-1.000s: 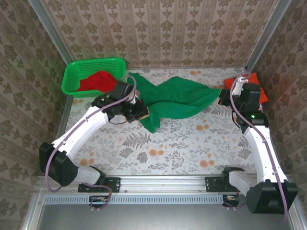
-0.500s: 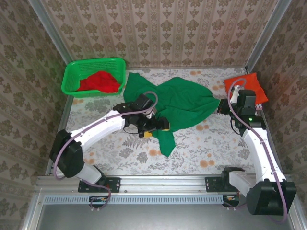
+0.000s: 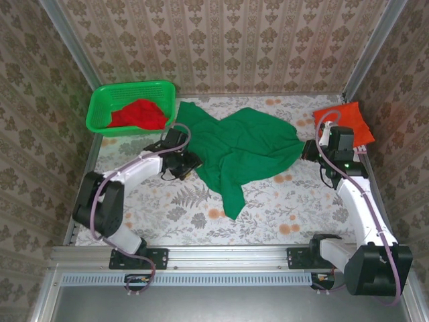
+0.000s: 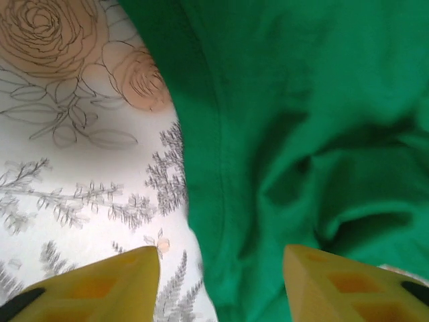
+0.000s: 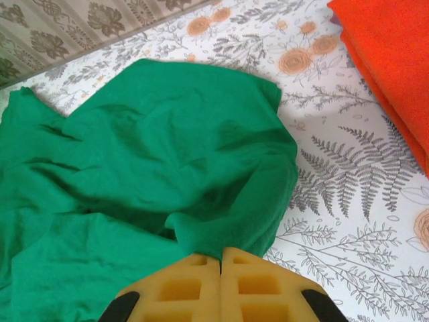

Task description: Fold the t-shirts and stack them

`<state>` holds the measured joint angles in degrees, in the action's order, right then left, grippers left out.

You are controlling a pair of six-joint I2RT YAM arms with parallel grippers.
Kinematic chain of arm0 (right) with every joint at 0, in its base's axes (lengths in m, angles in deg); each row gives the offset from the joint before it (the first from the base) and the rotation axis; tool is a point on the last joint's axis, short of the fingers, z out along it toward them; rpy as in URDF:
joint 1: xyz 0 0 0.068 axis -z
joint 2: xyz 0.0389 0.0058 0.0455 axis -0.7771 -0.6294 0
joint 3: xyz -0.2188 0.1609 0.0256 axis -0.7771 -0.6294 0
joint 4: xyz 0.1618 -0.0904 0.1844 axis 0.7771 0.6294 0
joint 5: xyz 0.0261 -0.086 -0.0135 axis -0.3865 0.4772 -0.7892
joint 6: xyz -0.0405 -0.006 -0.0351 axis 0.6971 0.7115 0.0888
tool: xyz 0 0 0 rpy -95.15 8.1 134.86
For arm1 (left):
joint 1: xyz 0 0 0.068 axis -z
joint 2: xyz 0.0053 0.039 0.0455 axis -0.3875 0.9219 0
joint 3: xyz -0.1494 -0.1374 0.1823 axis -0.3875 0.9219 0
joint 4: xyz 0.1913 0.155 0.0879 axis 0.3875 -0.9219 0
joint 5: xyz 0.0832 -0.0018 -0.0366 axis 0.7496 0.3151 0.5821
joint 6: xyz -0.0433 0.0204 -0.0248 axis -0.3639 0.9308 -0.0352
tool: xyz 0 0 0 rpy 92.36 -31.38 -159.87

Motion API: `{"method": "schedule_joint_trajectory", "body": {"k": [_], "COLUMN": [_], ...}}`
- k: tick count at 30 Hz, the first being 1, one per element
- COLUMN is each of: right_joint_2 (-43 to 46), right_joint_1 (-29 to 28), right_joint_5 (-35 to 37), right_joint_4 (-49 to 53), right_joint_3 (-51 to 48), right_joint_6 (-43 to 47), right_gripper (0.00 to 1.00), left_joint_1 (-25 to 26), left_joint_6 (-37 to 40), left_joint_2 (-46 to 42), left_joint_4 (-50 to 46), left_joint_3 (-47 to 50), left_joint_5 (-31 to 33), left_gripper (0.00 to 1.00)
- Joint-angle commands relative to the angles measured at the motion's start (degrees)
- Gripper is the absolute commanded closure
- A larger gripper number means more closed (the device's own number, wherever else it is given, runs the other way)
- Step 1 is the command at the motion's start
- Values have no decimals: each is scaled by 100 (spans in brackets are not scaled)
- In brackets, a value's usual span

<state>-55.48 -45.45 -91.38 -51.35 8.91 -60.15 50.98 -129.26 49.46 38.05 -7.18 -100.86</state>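
A dark green t-shirt [image 3: 244,144] lies rumpled across the middle of the table, one flap pointing toward the front. My left gripper [image 3: 190,163] hovers at its left edge. In the left wrist view this gripper [image 4: 221,253] is open, its yellow fingertips [image 4: 134,268] straddling the shirt's hem [image 4: 201,201] without holding it. My right gripper [image 3: 307,149] is at the shirt's right edge. The right wrist view has this gripper [image 5: 221,253] shut on a fold of the green cloth [image 5: 147,154]. An orange-red t-shirt [image 3: 345,123] lies folded at the back right. A red t-shirt [image 3: 137,113] sits bunched in the basket.
A bright green plastic basket [image 3: 100,107] stands at the back left. The flowered tablecloth [image 3: 281,201] lies bare along the front. Patterned walls close in the back and both sides. The folded orange-red shirt [image 5: 392,60] lies just right of my right gripper.
My left gripper dragged a flap of the green shirt toward the front, let it go and drew back to the shirt's left edge. The right gripper stays shut on the cloth.
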Motion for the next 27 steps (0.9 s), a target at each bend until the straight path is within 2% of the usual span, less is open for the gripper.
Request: {"method": "schedule_joint_trajectory", "body": {"k": [1,7,12,13,20,27], "right_joint_2": [-41,19,59,78,89,84], "right_joint_1": [35,35,35,35,34,41], "right_joint_5": [-86,-9,2,11,86,243], "right_joint_4": [-157,-164,-121,-112,-6,215], "right_joint_3": [-141,-294,-383,-400,-519,-672], "right_joint_6": [-174,-213,-230,-235,-340,-439], "right_gripper": [100,100,100,100,100,100], "left_joint_1": [-13,-30,-173,-376,-995,-1334], "left_joint_6": [-332,-413,-279,-236,871,1743], "left_joint_2": [593,1578,2016,2076,2673,2651], "left_joint_4": [375,394,283,254,-604,-1380], "left_joint_3": [-465,-1079,-1275,-1270,-1805,-2731], "left_joint_5": [28,-153,-283,-274,-19,298], "left_gripper": [55,70,74,75,75,72]}}
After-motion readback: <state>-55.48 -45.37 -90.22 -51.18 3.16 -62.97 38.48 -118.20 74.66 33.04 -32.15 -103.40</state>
